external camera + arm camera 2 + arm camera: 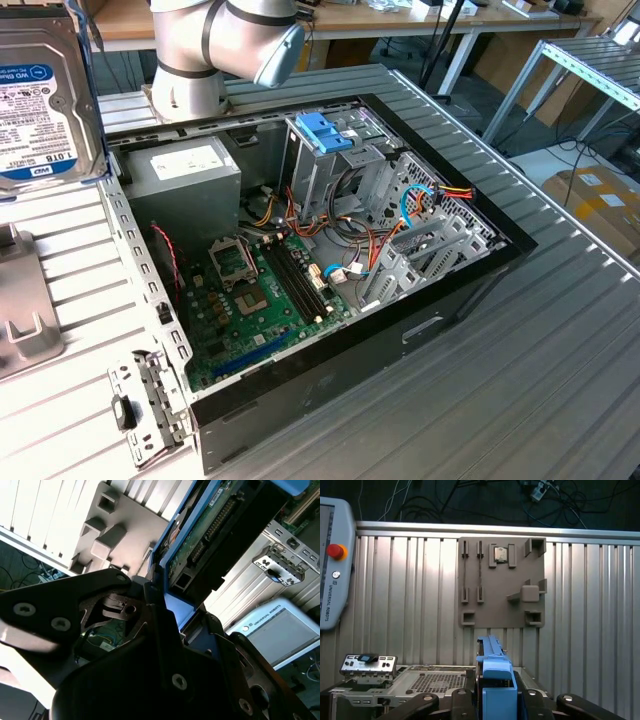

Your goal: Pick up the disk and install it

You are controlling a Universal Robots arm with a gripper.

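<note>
The disk (40, 100) hangs in the air at the exterior view's far left, its white label with a blue band facing the camera, well apart from the open computer case (330, 250). In the second wrist view its green circuit-board underside (210, 525) and light blue rail show, clamped between my black fingers (150, 615). In the first wrist view the disk (492, 667) stands edge-on in my gripper (495, 700), which is shut on it.
In the case, a blue bracket (325, 130) tops the metal drive cage, beside a grey power supply (185, 175) and the motherboard (260, 300). A grey fixture plate (500, 580) and a teach pendant (335, 565) lie on the ribbed table. A loose metal bracket (150, 410) sits beside the case.
</note>
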